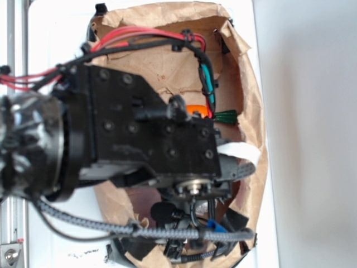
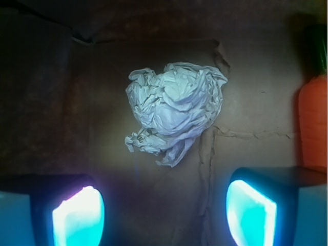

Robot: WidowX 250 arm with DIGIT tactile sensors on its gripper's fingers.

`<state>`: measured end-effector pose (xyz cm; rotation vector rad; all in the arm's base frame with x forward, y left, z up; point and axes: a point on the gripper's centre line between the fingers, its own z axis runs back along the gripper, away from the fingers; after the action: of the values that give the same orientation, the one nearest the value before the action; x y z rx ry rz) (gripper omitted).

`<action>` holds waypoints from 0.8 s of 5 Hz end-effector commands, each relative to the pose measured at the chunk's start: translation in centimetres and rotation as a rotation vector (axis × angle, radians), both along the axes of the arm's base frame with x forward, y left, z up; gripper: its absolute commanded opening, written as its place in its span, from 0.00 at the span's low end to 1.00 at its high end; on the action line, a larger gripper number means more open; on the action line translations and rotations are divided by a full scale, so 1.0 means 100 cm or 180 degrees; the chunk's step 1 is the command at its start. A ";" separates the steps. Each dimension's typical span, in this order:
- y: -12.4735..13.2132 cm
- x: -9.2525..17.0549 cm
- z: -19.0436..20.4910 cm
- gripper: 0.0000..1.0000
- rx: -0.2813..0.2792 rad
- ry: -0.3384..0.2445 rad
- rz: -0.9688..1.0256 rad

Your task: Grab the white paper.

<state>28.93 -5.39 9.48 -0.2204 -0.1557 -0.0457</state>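
Brown paper bag (image 1: 251,100) under black arm, orange carrot (image 1: 198,110) peeking past it; wad itself hidden. From the wrist: crumpled white paper (image 2: 174,110) on brown paper, ahead of gripper (image 2: 165,211), fingers (image 2: 78,215) spread wide, apart from it.

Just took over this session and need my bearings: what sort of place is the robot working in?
Probably a lab tabletop test setup, not a real room. A brown paper bag stands open as the work area on a white table, holding props: a crumpled white paper and a toy carrot. The gripper is open.
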 end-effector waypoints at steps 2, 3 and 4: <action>-0.002 0.003 0.020 1.00 -0.0020 -0.0189 0.0028; 0.001 0.012 0.017 1.00 0.0015 -0.0363 0.0131; 0.005 0.016 0.016 1.00 0.0014 -0.0502 0.0167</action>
<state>30.13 -4.75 9.00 -0.2047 -0.2543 -0.0163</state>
